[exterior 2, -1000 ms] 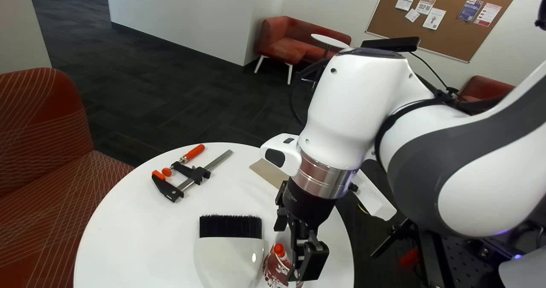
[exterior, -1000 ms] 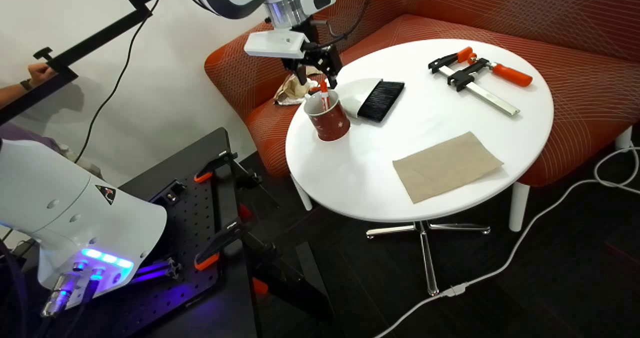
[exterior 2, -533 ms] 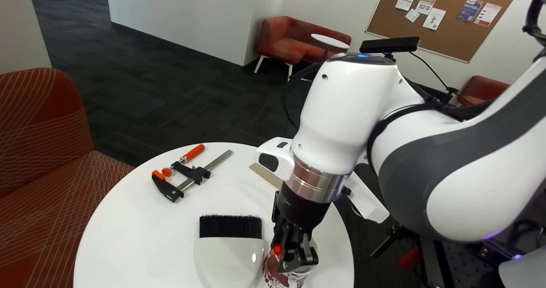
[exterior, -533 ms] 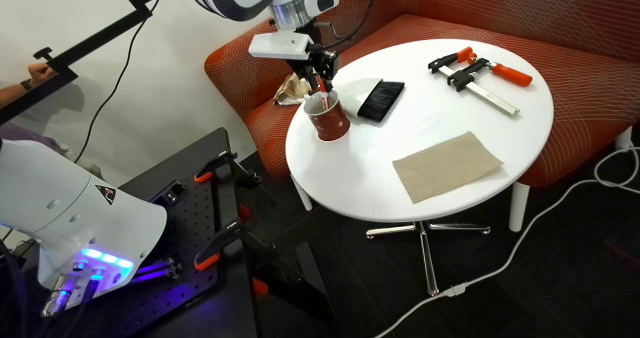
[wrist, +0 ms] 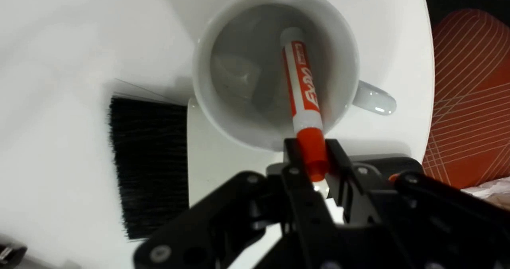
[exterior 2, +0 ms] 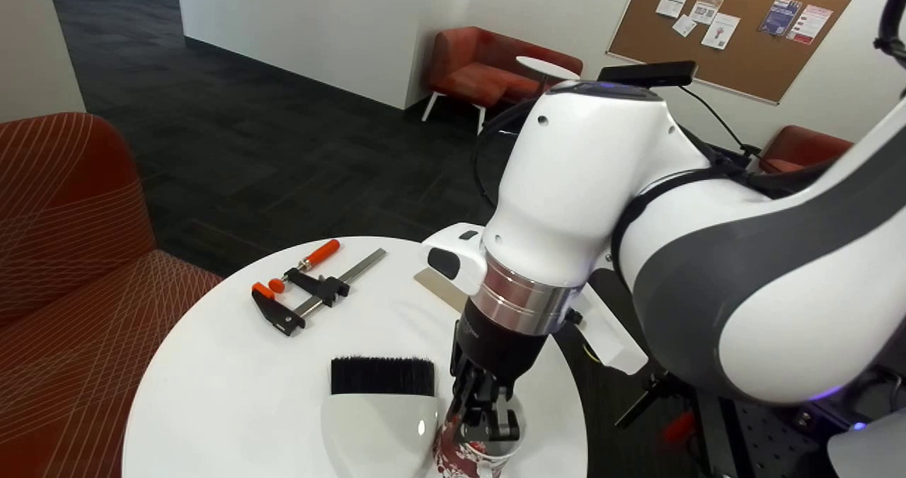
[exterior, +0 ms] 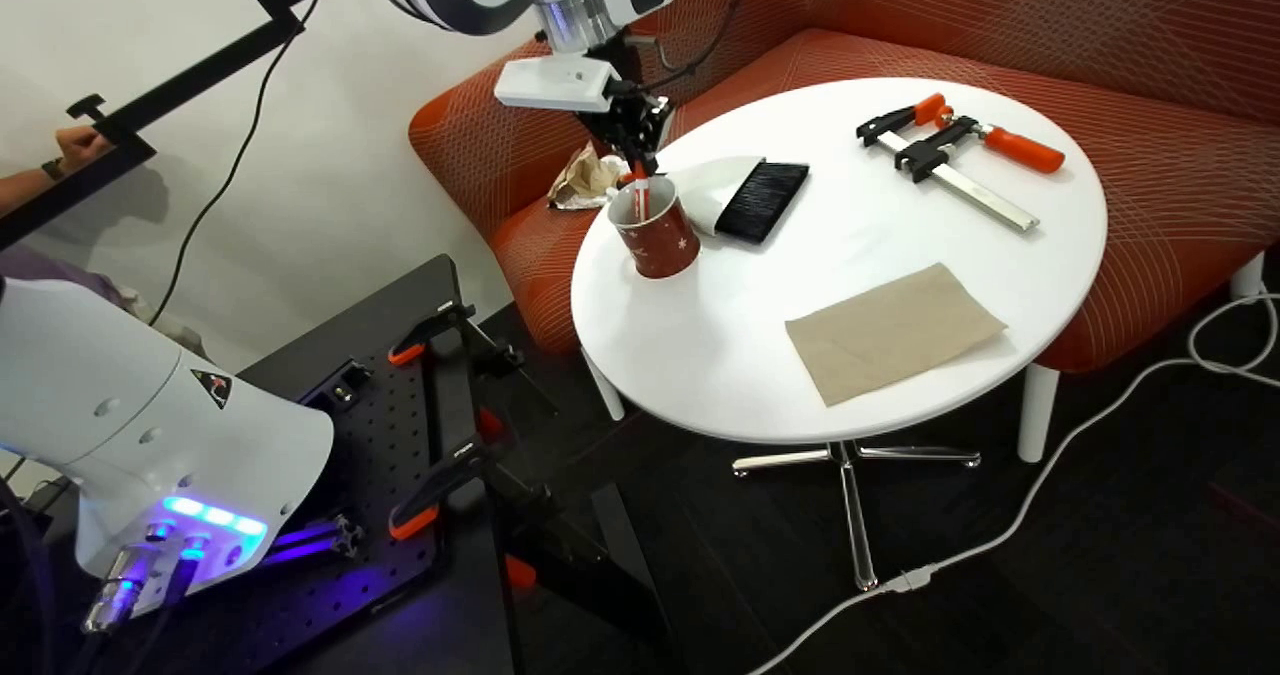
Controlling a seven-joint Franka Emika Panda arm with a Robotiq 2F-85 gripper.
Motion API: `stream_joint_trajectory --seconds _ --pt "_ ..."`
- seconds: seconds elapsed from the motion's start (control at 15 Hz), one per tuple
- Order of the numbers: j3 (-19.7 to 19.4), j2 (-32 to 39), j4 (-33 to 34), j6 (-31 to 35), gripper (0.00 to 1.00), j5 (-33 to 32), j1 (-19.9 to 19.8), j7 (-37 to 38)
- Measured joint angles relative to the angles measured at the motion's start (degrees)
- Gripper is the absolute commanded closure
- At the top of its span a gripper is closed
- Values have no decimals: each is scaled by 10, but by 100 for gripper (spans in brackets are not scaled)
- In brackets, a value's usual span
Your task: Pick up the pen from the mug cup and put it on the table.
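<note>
My gripper (wrist: 313, 151) pinches the pen (wrist: 301, 77) at its red cap; in the wrist view the two fingers (wrist: 293, 151) bear on opposite sides of that cap. The pen, red and white with a printed barrel, slopes from my fingertips down inside the mug cup (exterior: 662, 251). Its lower end lies within the rim; whether it touches the bottom I cannot tell. The mug cup is dark red with pale flake marks, white inside, and stands upright on the round white tabletop (exterior: 700, 335), near the edge. Just beside it I find a white dustpan (exterior: 712, 183) with a black-bristled brush (exterior: 764, 200). Also noted on the tabletop, well apart from the mug cup: a bar clamp (exterior: 925, 158) with an orange-red handle, and a tan sheet (exterior: 895, 333). A crumpled brown-and-white wrapper (exterior: 583, 180) rests on the red upholstered seat (exterior: 540, 285), beyond the tabletop's edge. In an exterior view my arm (exterior 2: 580, 188) slants down toward the mug cup, and the gripper covers part of the rim and much of the pen.
</note>
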Motion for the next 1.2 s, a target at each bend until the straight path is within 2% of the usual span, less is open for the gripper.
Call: stream_joint_trajectory --seconds 0.33,0.67,0.93,1.2 --pt "-2 -46 -15 1 95 -1 3 58" --pt "-29 -139 -61 1 95 -28 17 139" --pt "-53 -216 -89 1 95 -91 28 234" --pt "-68 -245 -81 1 95 -203 28 366"
